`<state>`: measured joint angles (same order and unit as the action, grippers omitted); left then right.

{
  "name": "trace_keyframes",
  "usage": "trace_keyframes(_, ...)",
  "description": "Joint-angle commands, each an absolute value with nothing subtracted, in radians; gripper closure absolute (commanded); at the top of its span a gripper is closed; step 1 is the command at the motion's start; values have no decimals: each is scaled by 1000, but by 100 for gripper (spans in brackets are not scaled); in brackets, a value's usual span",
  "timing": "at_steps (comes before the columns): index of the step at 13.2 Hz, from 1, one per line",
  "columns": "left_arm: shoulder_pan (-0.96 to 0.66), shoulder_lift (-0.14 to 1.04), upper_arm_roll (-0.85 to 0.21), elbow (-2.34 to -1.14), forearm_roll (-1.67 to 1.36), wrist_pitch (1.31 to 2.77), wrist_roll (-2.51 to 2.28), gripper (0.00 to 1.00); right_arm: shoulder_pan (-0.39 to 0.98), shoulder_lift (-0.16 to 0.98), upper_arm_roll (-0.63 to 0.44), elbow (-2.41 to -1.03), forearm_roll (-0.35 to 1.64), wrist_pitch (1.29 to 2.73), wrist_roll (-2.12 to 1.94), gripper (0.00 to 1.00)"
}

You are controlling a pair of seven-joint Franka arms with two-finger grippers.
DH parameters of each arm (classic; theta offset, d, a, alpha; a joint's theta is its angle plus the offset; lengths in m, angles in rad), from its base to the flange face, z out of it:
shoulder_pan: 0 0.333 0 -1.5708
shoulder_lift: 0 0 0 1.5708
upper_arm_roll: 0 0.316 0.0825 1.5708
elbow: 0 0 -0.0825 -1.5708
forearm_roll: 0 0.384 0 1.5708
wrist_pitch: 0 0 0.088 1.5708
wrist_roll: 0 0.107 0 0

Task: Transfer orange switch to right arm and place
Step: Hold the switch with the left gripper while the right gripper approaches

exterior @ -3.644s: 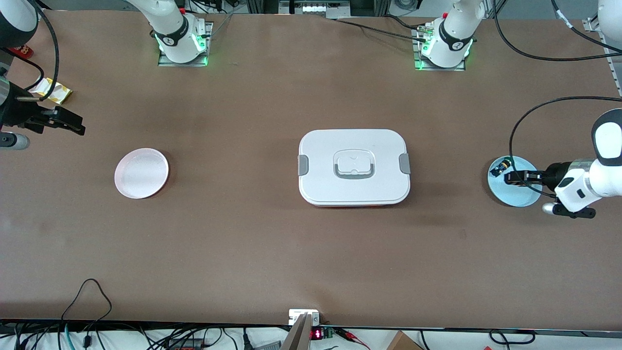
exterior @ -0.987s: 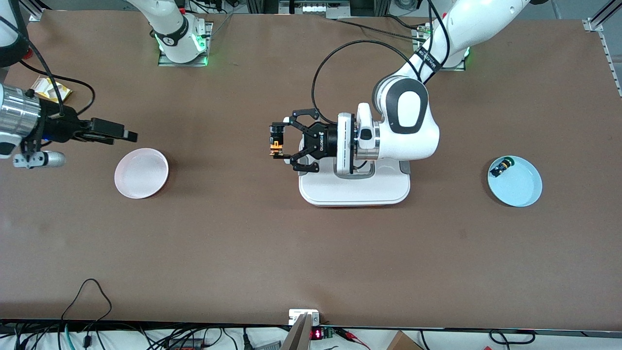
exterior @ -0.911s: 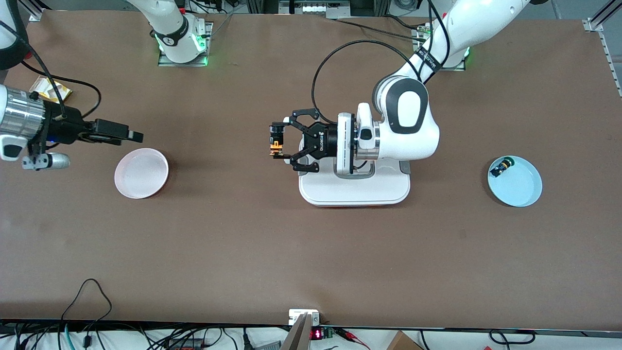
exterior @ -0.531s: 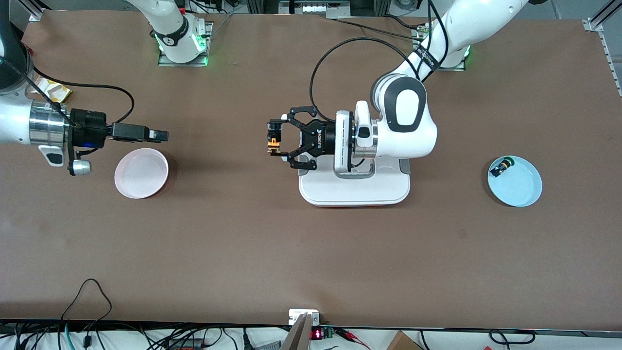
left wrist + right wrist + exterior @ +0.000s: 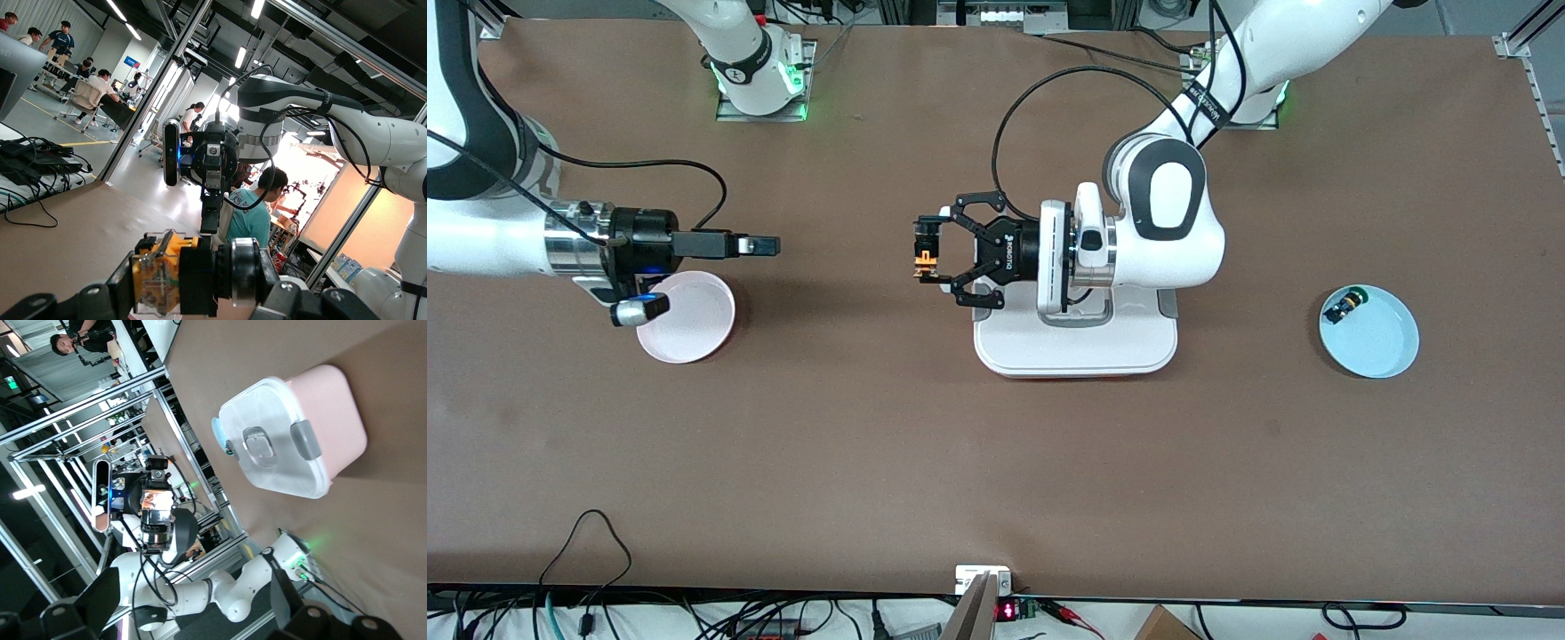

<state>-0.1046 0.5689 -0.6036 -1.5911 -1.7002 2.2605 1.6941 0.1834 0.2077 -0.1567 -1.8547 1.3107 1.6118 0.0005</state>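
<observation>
While the right gripper [image 5: 769, 245] hangs with fingers parted over bare table beside the pink plate [image 5: 694, 333], left gripper [image 5: 927, 256] clamped on the orange switch [image 5: 921, 259] beside the white lidded box [image 5: 1076, 342], a dark, seemingly green-capped switch [image 5: 1341, 308] in the blue plate [image 5: 1383, 351].

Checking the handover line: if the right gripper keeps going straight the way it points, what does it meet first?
Probably the orange switch shut in the left gripper; the right gripper aims at it over bare table, though height is unclear.

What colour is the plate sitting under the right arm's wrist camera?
Pale pink plate, seen best in the front view.
</observation>
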Motion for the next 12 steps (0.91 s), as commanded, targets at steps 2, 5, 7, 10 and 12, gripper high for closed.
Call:
trace_keyframes(2, -94, 535, -612, -1623, -1740, 2264, 1718, 63, 230, 244, -158, -1861, 1402, 1629, 22, 0)
trace_keyframes(5, -94, 537, -612, -1623, -1740, 2263, 1717, 63, 284, 274, -158, -1861, 1474, 1629, 26, 0)
trace_keyframes(7, -94, 535, -612, -1623, -1740, 2261, 1717, 63, 304, 282, -158, -1861, 1521, 1646, 28, 0)
trace_keyframes(10, -92, 535, -612, -1623, -1740, 2261, 1713, 63, 331, 294, -158, -1859, 1603, 1672, 61, 0)
trace_keyframes(12, -91, 534, -614, -1623, -1740, 2260, 1710, 63, 350, 298, -158, -1856, 1632, 1706, 61, 0)
